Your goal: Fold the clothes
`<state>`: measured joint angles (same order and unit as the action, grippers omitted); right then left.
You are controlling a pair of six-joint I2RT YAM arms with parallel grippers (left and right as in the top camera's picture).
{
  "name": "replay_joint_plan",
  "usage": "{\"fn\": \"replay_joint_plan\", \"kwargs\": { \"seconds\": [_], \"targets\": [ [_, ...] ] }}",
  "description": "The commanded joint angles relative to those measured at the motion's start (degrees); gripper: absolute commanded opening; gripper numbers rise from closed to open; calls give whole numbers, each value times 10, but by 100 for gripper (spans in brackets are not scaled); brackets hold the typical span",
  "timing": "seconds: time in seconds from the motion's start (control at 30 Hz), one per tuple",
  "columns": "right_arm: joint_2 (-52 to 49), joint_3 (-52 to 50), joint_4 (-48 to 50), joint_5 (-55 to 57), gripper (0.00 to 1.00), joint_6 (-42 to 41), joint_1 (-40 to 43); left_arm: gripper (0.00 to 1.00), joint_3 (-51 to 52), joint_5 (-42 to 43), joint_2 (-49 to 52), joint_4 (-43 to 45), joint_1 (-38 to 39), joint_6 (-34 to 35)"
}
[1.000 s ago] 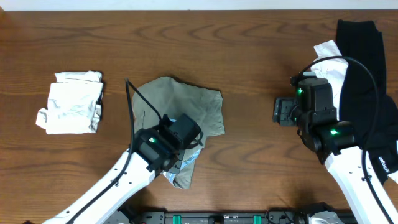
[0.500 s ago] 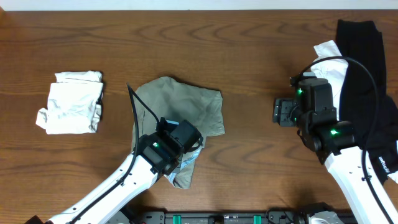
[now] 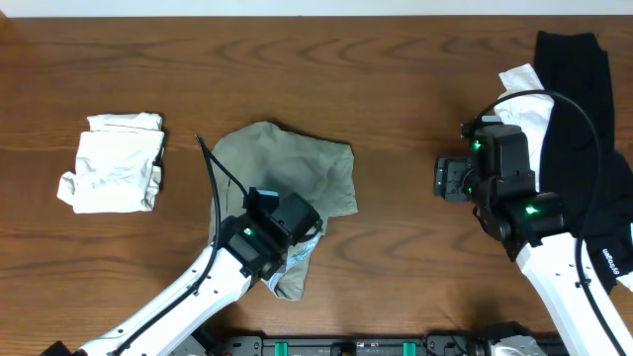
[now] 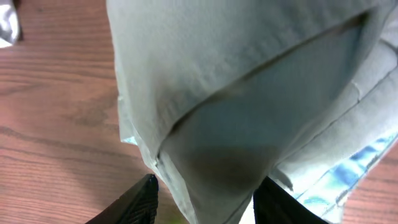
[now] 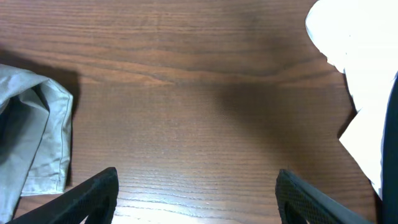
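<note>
Found the trousers (image 3: 292, 173) crumpled on the table (image 3: 396, 89), slightly left of centre and toward the front edge, with pale pocket lining (image 3: 302, 252) showing at the near end. Noted the left gripper (image 3: 282, 232) over that near end, part open and not yet gripping the trousers. In the wrist view, saw cloth lying below the parted fingers (image 4: 142, 200). Noted the right gripper (image 3: 447, 180) well apart to the right, above bare wood, spread wide and holding nothing. Recorded a white bundle (image 3: 114, 163) folded at far left, and a black garment (image 3: 579, 99) with a white piece (image 3: 522, 84) beside it at far right, untouched.

Judged the step in hand as gripping, lifting and opening out the trousers ahead of a first fold. Assessed the task as early.

Advised, for good execution:
- Setting the clamp on outer cloth, not on lining alone, as lining seemed liable to slip or pull out.
- Raising only enough to free the bunched layers.
- Drawing steadily toward the front edge to shed creases.
- Bringing the right gripper across to take the far edge before any fold, as a single grip seemed too little to flatten cloth this limp.

Flagged the risk of dragging the whole heap without spreading it.
</note>
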<state>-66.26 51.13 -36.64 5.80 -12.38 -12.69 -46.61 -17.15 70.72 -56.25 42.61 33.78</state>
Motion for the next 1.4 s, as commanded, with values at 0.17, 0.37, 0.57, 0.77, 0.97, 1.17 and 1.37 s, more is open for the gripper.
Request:
{"fn": "replay_joint_plan", "kwargs": {
  "seconds": [0.17,0.37,0.57,0.77,0.97,1.17,1.37],
  "targets": [
    [3,-2,-2,-1,79,9,3,50,3,-76,-3,37,2,26],
    [3,-2,-2,0,79,9,3,50,3,-55,18,43,2,38],
    [3,-2,-2,0,79,9,3,49,3,-28,60,19,2,38],
    [3,-2,-2,0,79,9,3,19,2,-29,64,22,2,38],
    [3,-2,-1,0,79,9,3,6,-8,-31,31,21,2,23],
    [3,-2,-1,-2,79,9,3,6,-58,-35,-23,-16,2,-12],
    [2,-2,14,-92,78,49,3,6,-203,-35,-83,-107,2,-51]
  ]
}}
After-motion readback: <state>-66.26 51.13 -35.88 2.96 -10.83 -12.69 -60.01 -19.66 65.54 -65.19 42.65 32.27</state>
